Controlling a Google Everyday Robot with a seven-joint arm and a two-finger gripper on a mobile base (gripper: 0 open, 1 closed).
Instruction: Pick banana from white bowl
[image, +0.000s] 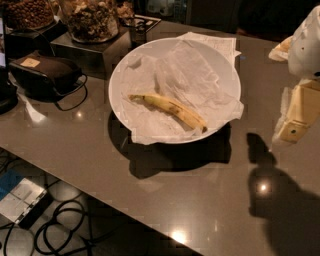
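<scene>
The banana (169, 110) is long, slim and yellow with brown speckles. It lies on crinkled white paper inside the white bowl (118, 85), towards the bowl's near side, its dark tip pointing right. The bowl stands on the brown glossy table (165, 200). My gripper (296, 118), cream and white, hangs at the right edge of the view. It is above the table, to the right of the bowl and apart from it, and holds nothing that I can see. Its shadow falls on the table below it.
Glass jars of dark snacks (90, 19) stand on a metal box (90, 52) behind the bowl to the left. A dark pouch with a cable (47, 72) lies at the left. Cables (60, 225) and a box (20, 197) lie on the floor beyond the table's near-left edge.
</scene>
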